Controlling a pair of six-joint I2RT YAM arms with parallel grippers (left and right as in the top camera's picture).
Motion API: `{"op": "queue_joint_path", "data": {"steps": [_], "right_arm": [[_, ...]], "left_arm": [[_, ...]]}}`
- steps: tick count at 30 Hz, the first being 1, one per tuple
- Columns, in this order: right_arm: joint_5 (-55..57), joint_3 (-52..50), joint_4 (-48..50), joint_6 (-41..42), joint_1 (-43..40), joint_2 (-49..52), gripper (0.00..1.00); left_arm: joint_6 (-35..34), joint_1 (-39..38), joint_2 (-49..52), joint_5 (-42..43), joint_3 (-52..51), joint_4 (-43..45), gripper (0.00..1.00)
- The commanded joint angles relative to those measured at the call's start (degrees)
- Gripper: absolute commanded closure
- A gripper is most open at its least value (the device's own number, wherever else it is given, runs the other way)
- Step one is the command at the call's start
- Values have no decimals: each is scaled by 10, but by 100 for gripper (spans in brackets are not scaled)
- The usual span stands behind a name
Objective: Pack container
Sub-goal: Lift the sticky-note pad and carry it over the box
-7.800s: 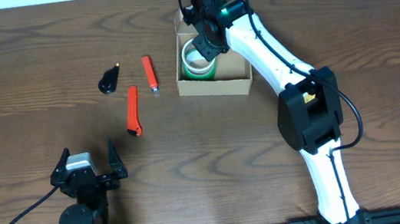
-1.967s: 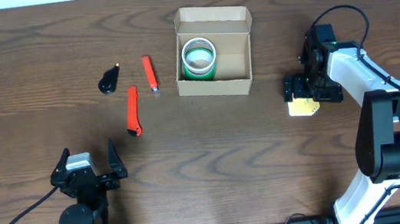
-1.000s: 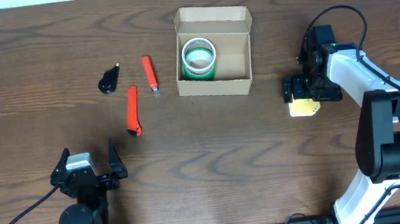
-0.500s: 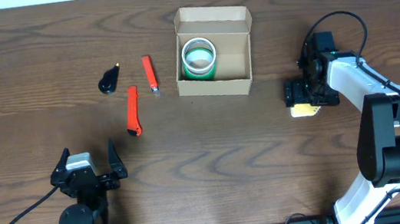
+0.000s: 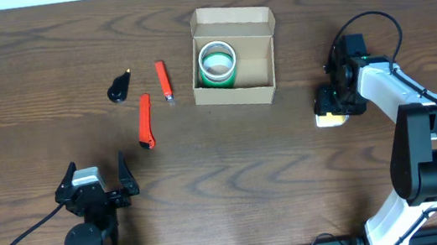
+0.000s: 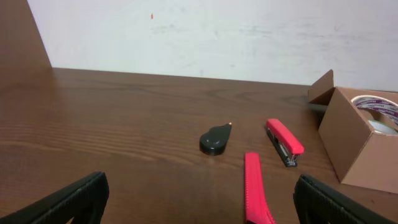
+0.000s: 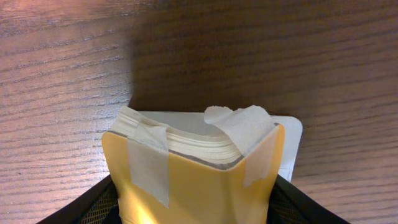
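The container [image 5: 233, 96], an open tan cardboard box, stands at the table's far middle with a green-and-white tape roll [image 5: 217, 62] inside; the left wrist view shows its corner [image 6: 357, 155]. To its right, my right gripper [image 5: 329, 113] is down on the table, its black fingers [image 7: 93, 208] pressed against both sides of a yellow pad [image 7: 199, 186] patched with strips of tape. In the overhead view the yellow pad [image 5: 330, 119] peeks out below the gripper. My left gripper [image 5: 94, 174] rests open near the front left, nothing between its fingers [image 6: 68, 202].
Left of the box lie a red stapler [image 5: 164, 80], a red utility knife [image 5: 145, 120] and a small black teardrop-shaped object [image 5: 119, 87]. The knife [image 6: 254, 193] points toward my left gripper [image 6: 202, 202]. The right arm's cable loops above the wrist.
My right gripper has lowered slightly and its jaws have come together onto the sides of the yellow pad. The left arm and the items by the box have not moved.
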Motion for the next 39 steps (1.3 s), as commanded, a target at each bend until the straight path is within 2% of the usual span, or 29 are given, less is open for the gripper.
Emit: {"op": "queue_joint_path", "data": {"steps": [1, 13, 22, 27, 33, 39], "right_arm": [[-5, 12, -20, 9, 5, 17, 45], [-8, 195, -150, 7, 8, 17, 46], [-7, 347, -233, -9, 54, 17, 45], [-7, 417, -251, -17, 100, 17, 44], [-5, 485, -254, -19, 166, 17, 48], [-5, 514, -204, -19, 232, 17, 48]], "left_arm": [[4, -2, -5, -8, -10, -26, 4], [4, -2, -5, -8, -10, -26, 4], [4, -2, -5, -8, -10, -26, 4], [4, -2, -5, -8, -10, -26, 4], [4, -2, -5, -8, -10, -26, 4], [4, -2, -5, -8, -10, -26, 4]]}}
